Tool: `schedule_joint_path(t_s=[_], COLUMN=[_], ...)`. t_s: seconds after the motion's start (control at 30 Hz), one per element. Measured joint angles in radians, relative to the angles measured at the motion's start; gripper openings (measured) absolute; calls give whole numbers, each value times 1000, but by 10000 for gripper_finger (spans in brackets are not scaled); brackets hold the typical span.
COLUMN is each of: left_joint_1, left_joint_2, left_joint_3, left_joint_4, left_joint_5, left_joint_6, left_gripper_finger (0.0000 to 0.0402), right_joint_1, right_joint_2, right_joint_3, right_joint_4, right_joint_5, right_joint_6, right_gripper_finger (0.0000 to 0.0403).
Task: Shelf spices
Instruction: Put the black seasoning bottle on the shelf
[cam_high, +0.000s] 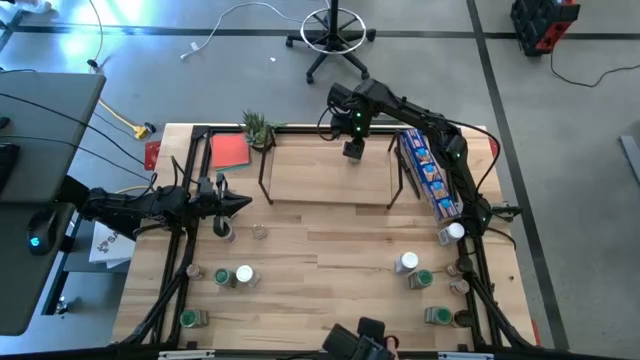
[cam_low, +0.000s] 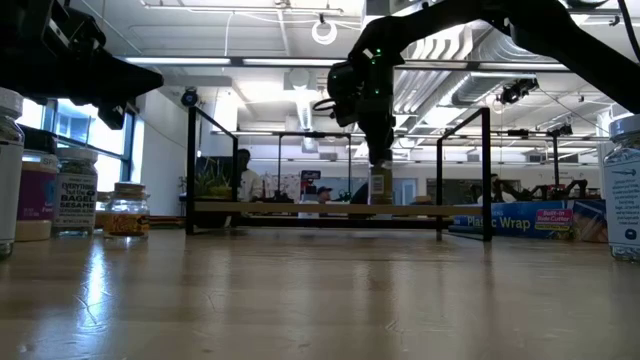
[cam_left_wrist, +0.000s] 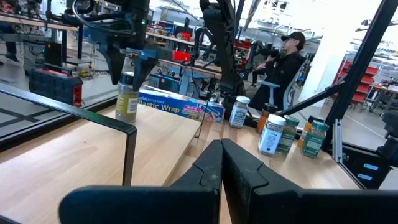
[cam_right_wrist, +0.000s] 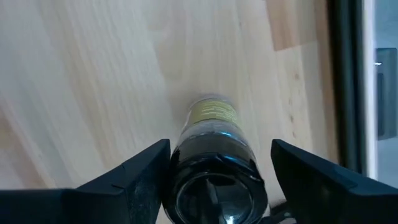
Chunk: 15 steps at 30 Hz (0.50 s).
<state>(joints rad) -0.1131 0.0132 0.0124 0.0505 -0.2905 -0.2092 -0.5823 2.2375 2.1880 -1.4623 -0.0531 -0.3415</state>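
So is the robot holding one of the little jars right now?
No. The right tool is open around a black-lidded spice jar standing on the shelf, fingers clear. The left tool is shut, empty.

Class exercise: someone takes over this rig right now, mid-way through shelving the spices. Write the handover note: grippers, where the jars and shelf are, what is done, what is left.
Right gripper: fingers spread either side of a black-lidded jar standing upright on the shelf, near its back edge.
Left gripper: shut, empty, hovering at the table's left.
Done: that one jar on the shelf.
Left: jars on the table's left and right sides.
Blue box lies beside the shelf.
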Motion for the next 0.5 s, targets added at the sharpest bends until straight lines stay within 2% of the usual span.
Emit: schedule_joint_path(t_s=[0.27,0.5], left_joint_1=[0,0], left_joint_2=[0,0], left_joint_3=[0,0], left_joint_4=[0,0], left_joint_5=[0,0], left_joint_6=[0,-1], left_gripper_finger=[1,1], right_joint_1=[0,3], right_joint_2=[0,-10], right_joint_3=[10,102], right_joint_4=[17,22], right_joint_5=[3,6], right_joint_6=[1,31], right_gripper_finger=[273,273])
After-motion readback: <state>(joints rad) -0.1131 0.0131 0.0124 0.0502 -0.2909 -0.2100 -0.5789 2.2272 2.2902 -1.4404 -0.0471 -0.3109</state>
